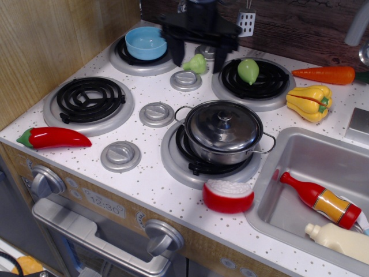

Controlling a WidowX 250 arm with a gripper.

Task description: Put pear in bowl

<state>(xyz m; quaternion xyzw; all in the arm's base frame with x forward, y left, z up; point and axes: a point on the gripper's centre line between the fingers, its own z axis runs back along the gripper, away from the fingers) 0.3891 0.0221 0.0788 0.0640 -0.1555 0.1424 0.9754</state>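
The pear (248, 70) is a smooth light-green teardrop lying on the back right burner. The light-blue bowl (146, 42) sits empty on the back left burner. My black gripper (197, 61) hangs over the back middle of the stove, between bowl and pear. It is motion-blurred. Its jaws are spread wide and hold nothing. One finger (175, 53) is beside the bowl, the other (219, 59) is just left of the pear's burner. A paler green toy with a narrow neck (196, 64) lies between the fingers.
A lidded steel pot (223, 130) stands on the front right burner. A red chili (55, 137), a carrot (326, 74), a yellow pepper (310, 102) and a red round piece with white top (228, 196) lie around. The sink (300, 173) holds two bottles.
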